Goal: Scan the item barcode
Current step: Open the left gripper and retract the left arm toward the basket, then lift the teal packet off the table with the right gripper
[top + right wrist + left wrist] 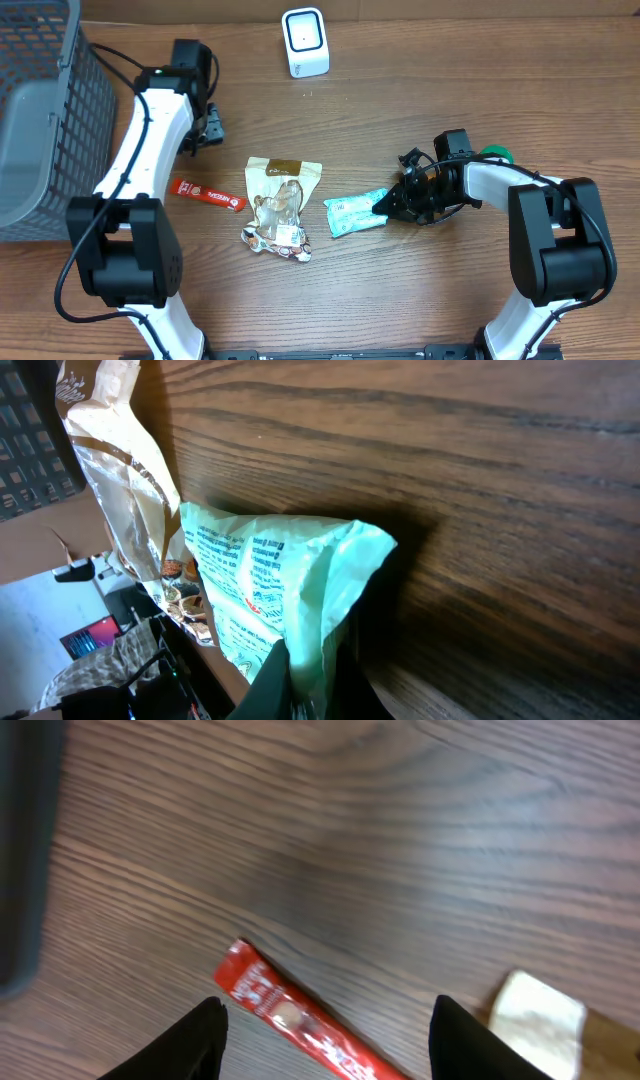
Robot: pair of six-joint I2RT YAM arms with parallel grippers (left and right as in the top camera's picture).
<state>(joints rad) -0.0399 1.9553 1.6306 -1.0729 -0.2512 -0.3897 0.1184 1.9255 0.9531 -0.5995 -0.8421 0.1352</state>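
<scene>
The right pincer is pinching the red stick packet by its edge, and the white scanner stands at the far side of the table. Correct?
Not quite: the right pincer is pinching the pale green packet by its edge, as the right wrist view shows. The red stick packet lies free. The white scanner does stand at the far side of the table.

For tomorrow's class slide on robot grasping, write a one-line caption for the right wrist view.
The right gripper shut on a corner of the green packet on the wooden table.
</scene>
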